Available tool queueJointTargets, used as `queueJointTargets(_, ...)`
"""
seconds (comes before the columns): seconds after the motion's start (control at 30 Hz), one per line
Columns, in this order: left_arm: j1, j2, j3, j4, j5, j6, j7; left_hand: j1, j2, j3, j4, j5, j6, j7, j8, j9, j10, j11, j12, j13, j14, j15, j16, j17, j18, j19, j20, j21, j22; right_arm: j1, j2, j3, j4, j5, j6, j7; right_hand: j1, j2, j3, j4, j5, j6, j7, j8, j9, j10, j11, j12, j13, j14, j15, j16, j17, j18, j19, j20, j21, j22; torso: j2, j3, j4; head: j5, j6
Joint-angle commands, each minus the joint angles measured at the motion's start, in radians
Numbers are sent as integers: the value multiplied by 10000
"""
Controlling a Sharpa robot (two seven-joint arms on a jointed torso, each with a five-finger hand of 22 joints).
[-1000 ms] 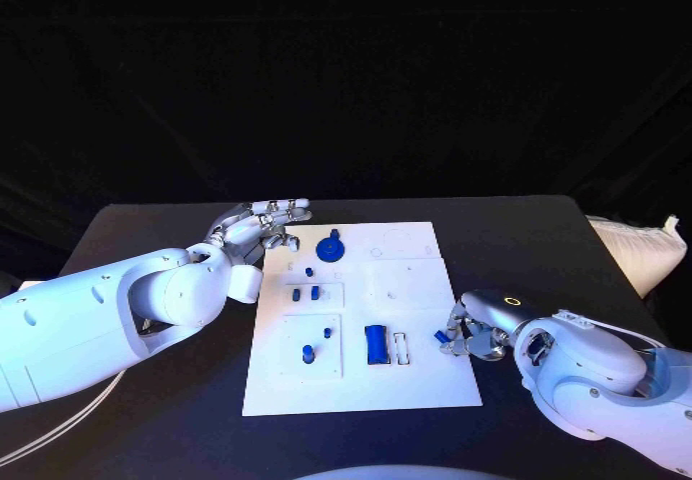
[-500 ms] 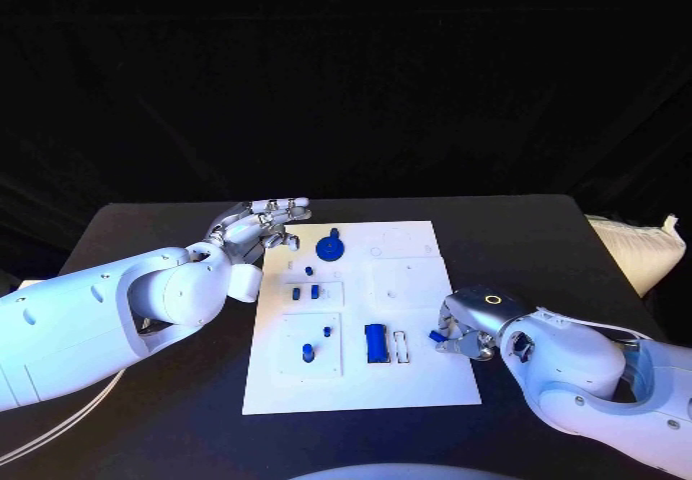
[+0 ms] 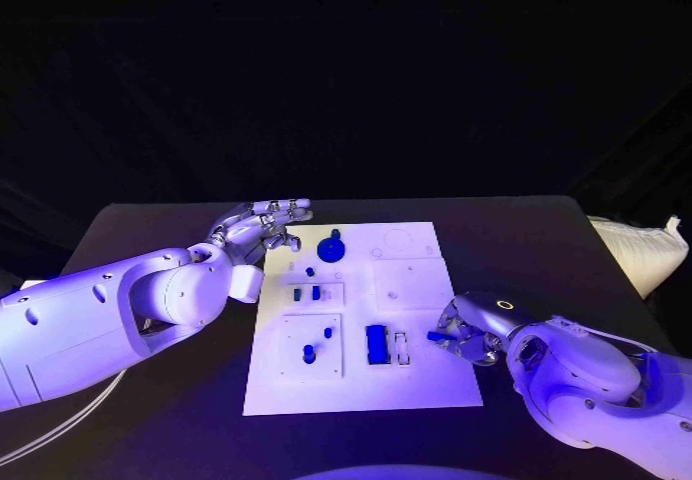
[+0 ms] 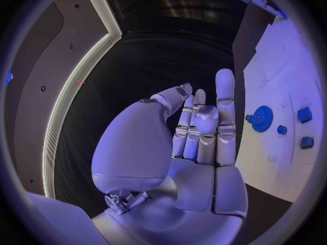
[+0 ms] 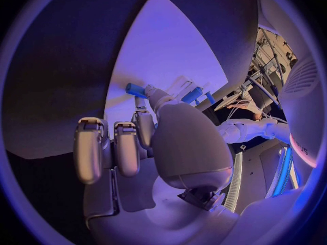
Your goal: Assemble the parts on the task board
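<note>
The white task board lies in the middle of the black table. On it sit a blue gear, several small blue pieces and a longer blue block. My right hand hovers at the board's right edge and pinches a small blue part in its fingertips; the same small blue part sticks out past them in the right wrist view. My left hand floats off the board's far left corner, fingers straight and holding nothing. The gear lies to the right of my left hand.
A white bag lies at the table's right edge. A narrow white slot piece sits beside the blue block. Bare black table flanks the board on both sides.
My right hand has edged slightly toward the board with the small blue part in its fingertips. The left hand has stayed where it was.
</note>
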Motion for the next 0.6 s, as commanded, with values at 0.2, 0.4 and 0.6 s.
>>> queueJointTargets(0.2,4,21,4,20,31,188,28,27,102,-21,-57,-29,-20,-1,40,-2,-90,3,66,-14,-95,13,-42,-31,112,-84,7,-67,-11,127,-8,20,288,2883,-1798,-85,-1040,-630,1487,-170,175,168,-80,87,521,247,-83,128,-1146,866,-21,68,1722,-178,452,0,95,1235,2,-11,6,17,-7)
queueJointTargets(0.4,4,21,4,26,31,191,28,51,112,-13,-79,-28,-17,-2,43,-1,-92,2,78,-14,-102,10,-44,-44,113,-86,4,-66,-10,142,111,22,319,3602,-1904,-76,-1551,-844,1380,28,261,222,-106,92,598,300,-99,211,-1081,878,-36,100,1777,-189,476,-13,132,1285,1,-10,-3,37,-20)
queueJointTargets(0.6,4,27,3,39,31,199,28,51,112,-13,-79,-28,-17,-2,43,-1,-92,2,78,-14,-102,10,-44,-44,113,-86,4,-66,-10,144,356,20,245,3954,-1648,-111,-2079,-992,1033,258,1076,366,-164,131,709,398,-143,426,-933,900,-75,160,1881,-213,522,-45,209,1388,3,-8,-8,37,-26)
